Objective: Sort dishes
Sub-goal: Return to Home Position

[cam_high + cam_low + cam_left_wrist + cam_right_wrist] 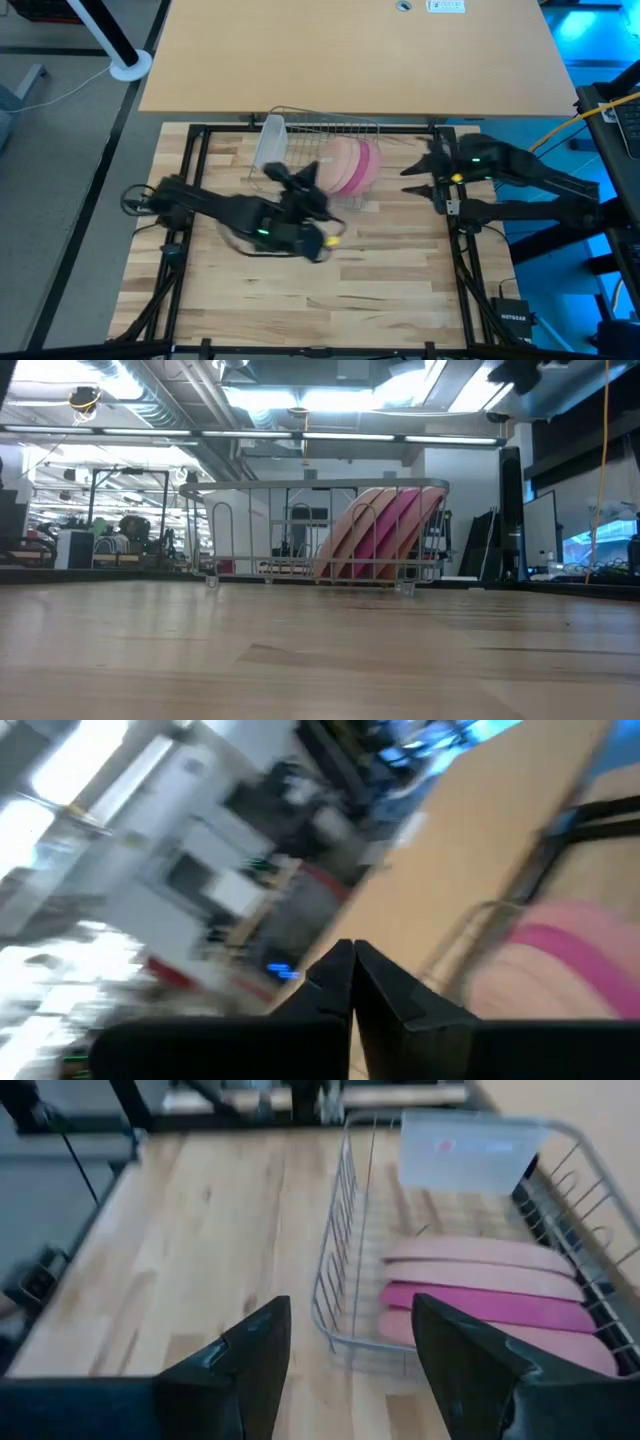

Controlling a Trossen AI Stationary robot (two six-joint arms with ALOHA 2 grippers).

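Four plates stand on edge, leaning, inside the silver wire rack (322, 128) at the table's far middle: a magenta one (490, 1305), a tan one (480, 1278) and two pale peach ones (470, 1252). They also show in the low view (385, 535). My left gripper (272, 168) is shut and empty, raised near the rack's near left side; its fingertips (352, 952) are closed together. My right gripper (412, 168) is open and empty, just right of the rack, with its fingers (350, 1330) pointing at the rack's right end.
A translucent whitish tumbler (270, 140) lies at the rack's left end and also shows in the right wrist view (465, 1150). A black frame (190, 180) borders the wooden table. Bare wood (380, 280) lies on the near side of the rack.
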